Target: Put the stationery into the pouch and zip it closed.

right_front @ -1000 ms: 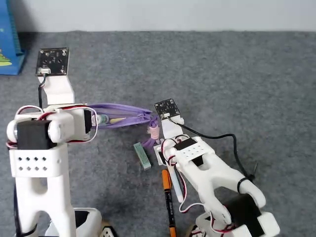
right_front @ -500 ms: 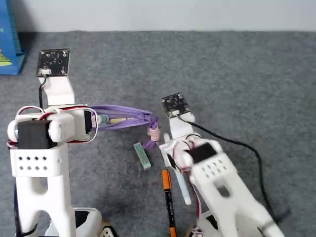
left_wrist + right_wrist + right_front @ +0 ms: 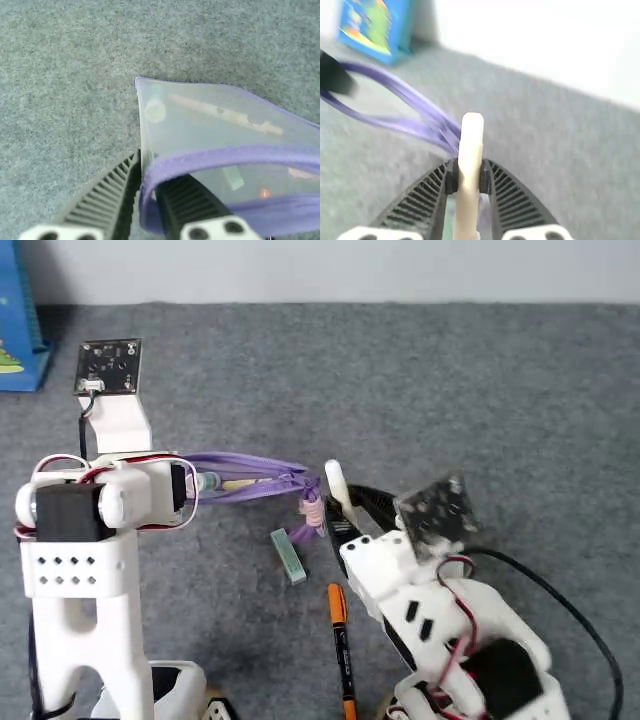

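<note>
On the grey bench (image 3: pixel 500 390), near its middle, the purple-trimmed mesh pouch (image 3: pixel 250 480) lies stretched lengthwise between the two arms. The left hand (image 3: pixel 147 172) has its two ribbed fingers closed on the pouch's purple edge at one corner, so that end is pinched and held up off the bench. Through the mesh, a pale stick and a small round shape show inside the pouch (image 3: pixel 215 130).

At the pouch's other end, the right hand (image 3: pixel 469 170) is clamped on a cream stick (image 3: pixel 471 140), which stands up between the fingers and pokes out past their tips. In the high view, the cream stick (image 3: pixel 335 485) sits just beside the end of the pouch, next to the pink zip pull (image 3: pixel 312 508) that hangs there. From the right wrist, the purple edges of the pouch run away just behind the stick.

A green bar (image 3: pixel 289 555) lies on the bench just below the zip pull, and an orange pen (image 3: pixel 342 650) lies nearer the arm bases, both apart from the hands. A blue box (image 3: pixel 18 320) stands at the far left edge.
</note>
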Robot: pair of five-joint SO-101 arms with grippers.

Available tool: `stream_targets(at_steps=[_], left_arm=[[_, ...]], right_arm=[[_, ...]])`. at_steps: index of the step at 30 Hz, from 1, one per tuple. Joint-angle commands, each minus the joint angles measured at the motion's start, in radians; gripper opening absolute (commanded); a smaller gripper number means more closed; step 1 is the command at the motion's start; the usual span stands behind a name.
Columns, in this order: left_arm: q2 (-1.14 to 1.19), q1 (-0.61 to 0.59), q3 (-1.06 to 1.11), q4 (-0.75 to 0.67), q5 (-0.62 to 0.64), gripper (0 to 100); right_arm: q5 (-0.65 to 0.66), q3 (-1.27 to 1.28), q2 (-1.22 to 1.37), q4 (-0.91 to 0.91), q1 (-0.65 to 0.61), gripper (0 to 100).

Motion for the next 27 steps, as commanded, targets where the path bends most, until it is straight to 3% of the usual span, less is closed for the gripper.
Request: stream_targets(at_steps=[1,7,15,27], left_arm=[[-0.008,0.003,0.001,0.000,0.014,1],[-0.008,0.003,0.001,0.000,0.014,1],[-0.008,0.003,0.001,0.000,0.014,1],[-0.008,0.003,0.010,0.000,0.014,1]], right_arm=[[0.009,-0.086,-0.004,-0.127,-0.068,0.7],[0.018,-0.015,-0.004,-0.493,-0.183,0.7],[0.012,0.077,0.024,-0.886,-0.193,0.7],[0.012,0.120,0.403,-1.376,-0.194,0.7]])
